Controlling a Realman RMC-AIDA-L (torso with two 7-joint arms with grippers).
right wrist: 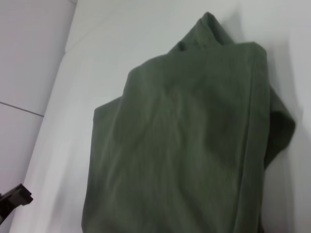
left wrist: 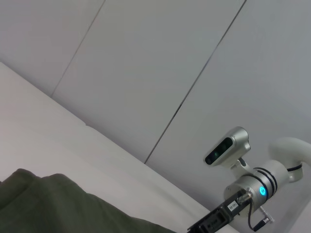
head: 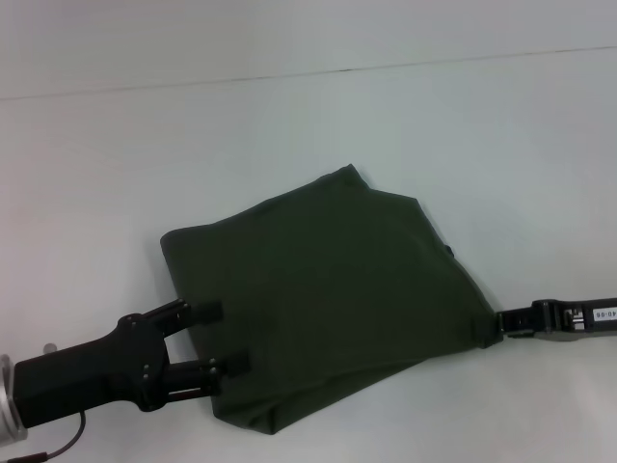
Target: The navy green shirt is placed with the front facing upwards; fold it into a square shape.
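Lying folded into a rough four-sided bundle at the middle of the pale white tabletop (head: 116, 164): the navy green shirt (head: 328, 299), a dark olive cotton garment showing only plain fabric, no lettering facing up. Pointing away from the robot with one corner, near edge doubling over into a thick layered fold. Sitting skewed, edges running diagonal to the table's far seam rather than square to it.

Reaching in from the near left: the black left gripper (head: 217, 338), fingers spread apart, both tips overlapping the shirt's left edge, one above the other; not visibly pinching cloth. Meeting the shirt's right corner: the black right gripper (head: 501, 322), fingertips touching or clamping the cloth there, but cannot tell whether clenched or released.

Showing up close in the right wrist view: the same bundle (right wrist: 194, 141), layered hems running along one side, wrinkles across the top face.

Leaving open white table on every side of the shirt, widest toward the far edge and far left. Standing beyond the table: a pale panelled wall (left wrist: 155, 68).
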